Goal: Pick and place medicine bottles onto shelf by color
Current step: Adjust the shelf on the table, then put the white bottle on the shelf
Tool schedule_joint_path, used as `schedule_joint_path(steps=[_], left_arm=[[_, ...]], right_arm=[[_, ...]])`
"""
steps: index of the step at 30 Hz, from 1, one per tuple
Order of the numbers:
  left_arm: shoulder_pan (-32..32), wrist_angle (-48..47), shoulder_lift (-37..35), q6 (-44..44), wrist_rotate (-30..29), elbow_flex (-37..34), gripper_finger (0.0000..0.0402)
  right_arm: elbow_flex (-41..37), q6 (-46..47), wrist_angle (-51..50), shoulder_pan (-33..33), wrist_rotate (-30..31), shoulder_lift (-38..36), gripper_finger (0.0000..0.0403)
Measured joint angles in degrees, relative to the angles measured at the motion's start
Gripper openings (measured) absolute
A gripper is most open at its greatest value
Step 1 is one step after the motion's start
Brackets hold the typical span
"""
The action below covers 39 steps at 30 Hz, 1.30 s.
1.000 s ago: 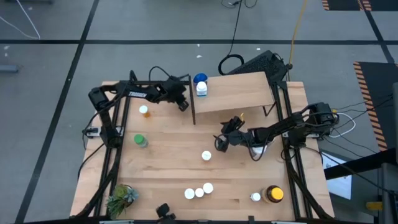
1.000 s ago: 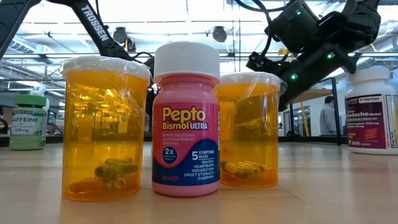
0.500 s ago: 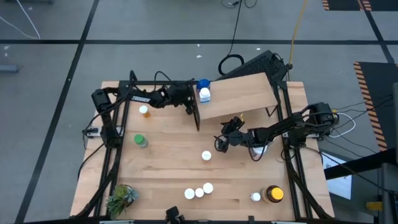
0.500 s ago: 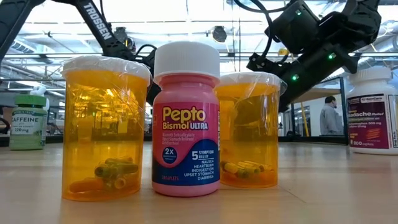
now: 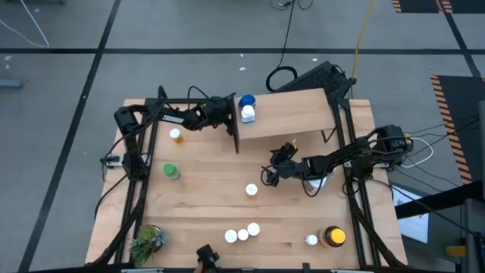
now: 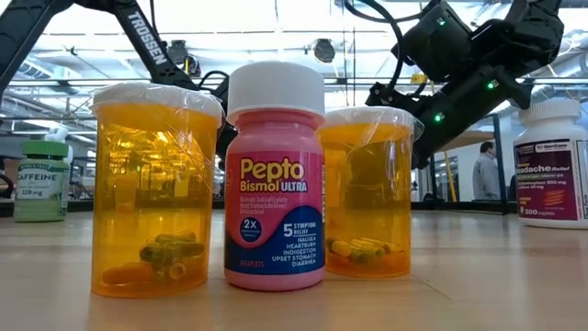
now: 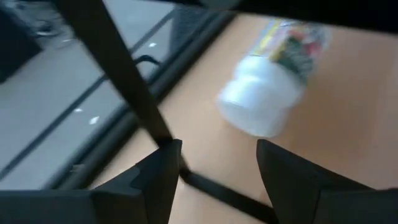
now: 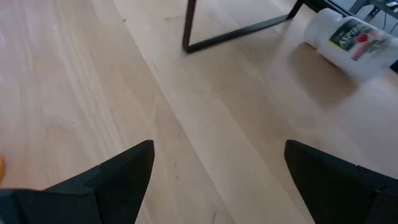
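High view: shelf (image 5: pixel 295 114) back square after getting shoved crooked half a second ago. Left pincer (image 5: pixel 229 121) hanging right at its left end, close by the blue-capped bottle (image 5: pixel 246 100) and the white bottle (image 5: pixel 248 114) standing on that end. Looks like a bump against the leg rather than a clean place. Both bottles upright on the board, so no harm done. Right pincer (image 5: pixel 268 174) parked low over the surface (image 5: pixel 204 197) near a white-capped bottle (image 5: pixel 251 189), same spot as a second ago.

Low view: nothing different except the left arm, shifted a bit to the right. Pink bottle (image 6: pixel 275 175) between two orange bottles (image 6: pixel 156 188), untouched, so plenty left to sort.

Left wrist view: fingers (image 7: pixel 158 180) spread, nothing between them. Shelf leg (image 7: pixel 118 68) right in front, and a white bottle on its side (image 7: pixel 264 102) lying on wood beyond it. Can't tell for sure whether under the board.

Right wrist view: fingers (image 8: pixel 124 171) wide apart, empty, bare wood below. Probably worth backing the left arm off that leg before the next grab.
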Motion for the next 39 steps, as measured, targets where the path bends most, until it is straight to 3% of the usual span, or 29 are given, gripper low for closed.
schedule_joint_path(steps=[4, 9, 12, 20, 27, 35, 39], left_arm=[[2.1, -1.1, -0.9, 1.5, -1.9, -0.2, 0.0221], [4.1, -4.4, -1.2, 0.8, 3.6, -0.2, 0.0229], [4.2, -4.8, -1.2, 0.8, 4.0, -0.2, 0.0238], [4.2, -7.3, -3.5, 0.9, -0.6, -0.2, 0.0301], [4.1, -14.0, -9.6, 1.3, -2.4, -0.2, 0.0336], [4.1, -15.3, -16.0, 1.6, -3.1, -0.2, 0.0338], [4.3, -15.5, -17.9, 1.7, -3.4, -0.2, 0.0337]], right_arm=[[0.0, 0.0, 0.0, 0.0, 0.0, 0.0, 0.0357], [0.0, -0.6, 0.0, -0.5, 0.1, 0.0, 0.0357], [0.0, -0.5, 0.6, -1.4, 0.1, 0.0, 0.0357], [0.0, 4.9, 6.8, -6.1, 0.9, 1.7, 0.0357], [0.3, 10.6, 13.7, -8.1, 9.5, 11.1, 0.0357], [4.5, 14.2, 14.1, -8.1, 19.3, 18.5, 0.0357], [5.5, 16.0, 17.3, -9.3, 21.2, 22.2, 0.0357]])
